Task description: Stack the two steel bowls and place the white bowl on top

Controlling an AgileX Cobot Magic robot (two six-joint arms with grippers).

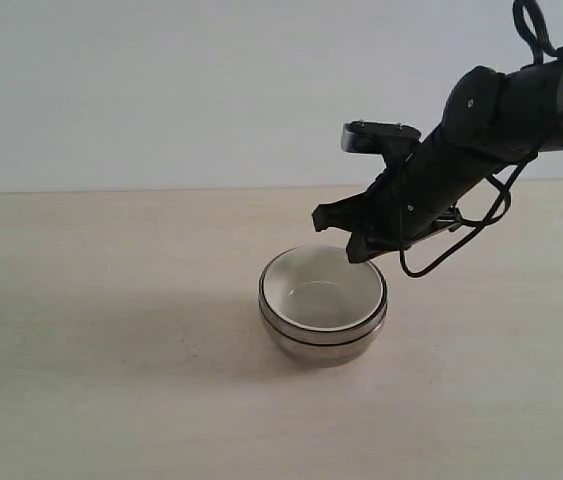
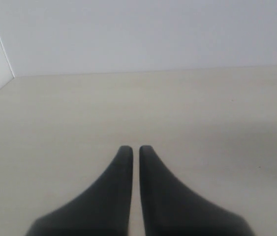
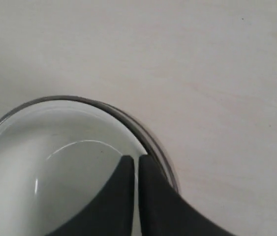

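Looks like your white bowl (image 1: 321, 292) sits nested in the steel bowls (image 1: 321, 350) mid-worktop (image 1: 111, 400), with your right gripper (image 3: 134, 160), pressed together and empty, just above the stack's rim toward the far right corner.

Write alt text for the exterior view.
A glossy white bowl sits nested in a stack of shiny round steel bowls on a pale wooden table. The black right gripper hovers shut over its far rim.
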